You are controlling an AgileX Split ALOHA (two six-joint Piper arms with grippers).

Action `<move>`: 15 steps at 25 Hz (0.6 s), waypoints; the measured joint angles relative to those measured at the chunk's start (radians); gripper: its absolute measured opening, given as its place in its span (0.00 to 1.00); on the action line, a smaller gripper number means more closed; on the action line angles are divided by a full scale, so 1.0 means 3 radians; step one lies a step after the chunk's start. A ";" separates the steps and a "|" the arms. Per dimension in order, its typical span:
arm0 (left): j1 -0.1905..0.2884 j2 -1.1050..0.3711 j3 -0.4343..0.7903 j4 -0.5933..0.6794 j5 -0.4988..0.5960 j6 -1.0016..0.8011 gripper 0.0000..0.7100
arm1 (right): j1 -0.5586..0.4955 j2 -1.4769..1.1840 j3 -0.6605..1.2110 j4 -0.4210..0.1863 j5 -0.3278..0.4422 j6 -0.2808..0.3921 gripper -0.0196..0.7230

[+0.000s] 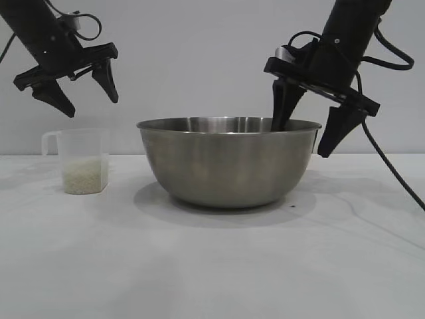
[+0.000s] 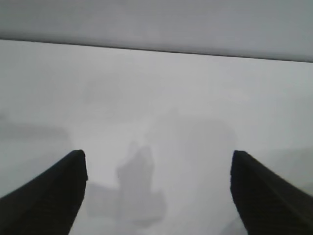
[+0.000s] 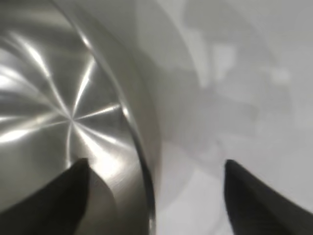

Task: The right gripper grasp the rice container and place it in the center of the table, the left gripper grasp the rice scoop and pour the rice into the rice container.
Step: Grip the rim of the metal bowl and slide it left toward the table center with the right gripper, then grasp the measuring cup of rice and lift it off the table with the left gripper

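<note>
The rice container (image 1: 229,166), a large steel bowl, stands at the middle of the white table (image 1: 212,272). My right gripper (image 1: 302,136) is open astride its right rim, one finger inside the bowl and the other outside. In the right wrist view the rim (image 3: 139,147) runs between the spread fingers of the right gripper (image 3: 155,166), touching neither. The rice scoop (image 1: 85,159), a translucent cup with its handle to the left, stands left of the bowl with rice (image 1: 85,177) in its bottom. My left gripper (image 1: 91,106) hangs open above it, and the left wrist view shows only bare table between the left gripper's (image 2: 157,156) fingers.
A plain pale wall rises behind the table. The right arm's cable (image 1: 392,166) trails down to the table at the far right. Bare tabletop lies in front of the bowl and the scoop.
</note>
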 joint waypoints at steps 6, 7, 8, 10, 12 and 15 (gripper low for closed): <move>0.0000 0.0000 0.0000 0.0000 0.0000 0.0000 0.75 | -0.0096 -0.0261 0.0000 -0.0368 0.0034 0.0109 0.74; 0.0000 0.0000 0.0000 0.0000 0.0000 0.0000 0.75 | -0.0132 -0.0305 0.0000 -0.0409 0.0034 0.0141 0.74; 0.0000 0.0000 0.0000 0.0000 0.0000 0.0000 0.75 | -0.0178 -0.0349 0.0000 -0.0458 0.0042 0.0177 0.74; 0.0000 0.0000 0.0000 0.0000 0.0007 0.0000 0.75 | -0.0276 -0.0428 0.0000 -0.0547 0.0042 0.0243 0.74; 0.0000 0.0000 0.0000 0.0000 0.0014 0.0000 0.75 | -0.0363 -0.0519 0.0017 -0.0609 0.0042 0.0267 0.74; 0.0000 0.0000 0.0000 0.0000 0.0030 0.0000 0.75 | -0.0461 -0.0720 0.0123 -0.0710 0.0051 0.0282 0.74</move>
